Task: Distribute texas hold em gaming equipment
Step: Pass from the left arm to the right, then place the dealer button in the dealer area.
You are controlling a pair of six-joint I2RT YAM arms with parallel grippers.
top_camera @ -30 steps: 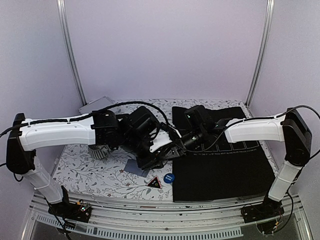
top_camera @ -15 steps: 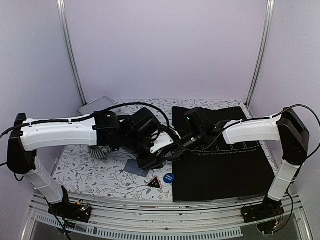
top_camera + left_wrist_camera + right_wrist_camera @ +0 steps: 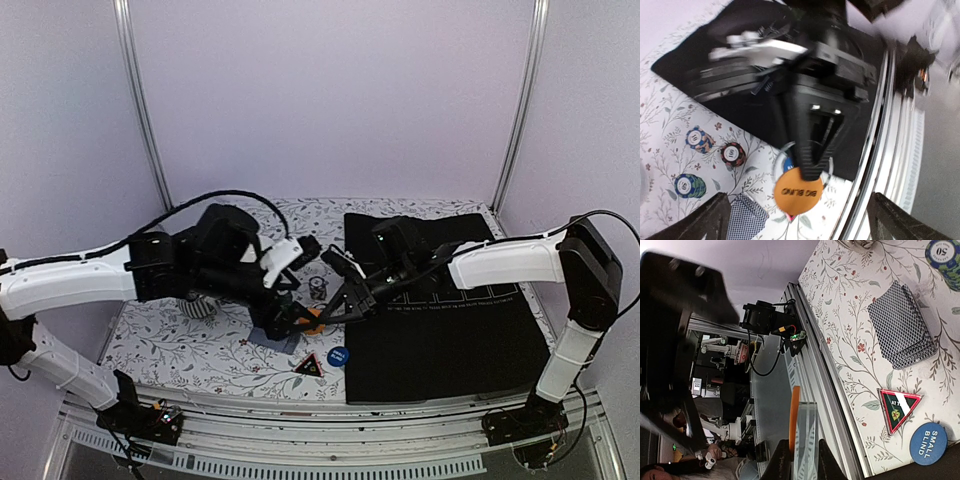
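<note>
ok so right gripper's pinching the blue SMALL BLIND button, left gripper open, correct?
No. The right gripper is pinching the orange BIG BLIND disc, as the left wrist view shows. The blue SMALL BLIND button lies unheld on the floral cloth. The left gripper is open, yes.

soft, even light fills the top view, the black mat (image 3: 450, 340) swallowing detail. the left wrist view is smeared by motion blur at its top and right edge, though the orange disc (image 3: 798, 194) reads clearly. the right wrist view is crisp on the floral cloth (image 3: 850, 330), its near fingers (image 3: 782, 463) dark and unfocused.
</note>
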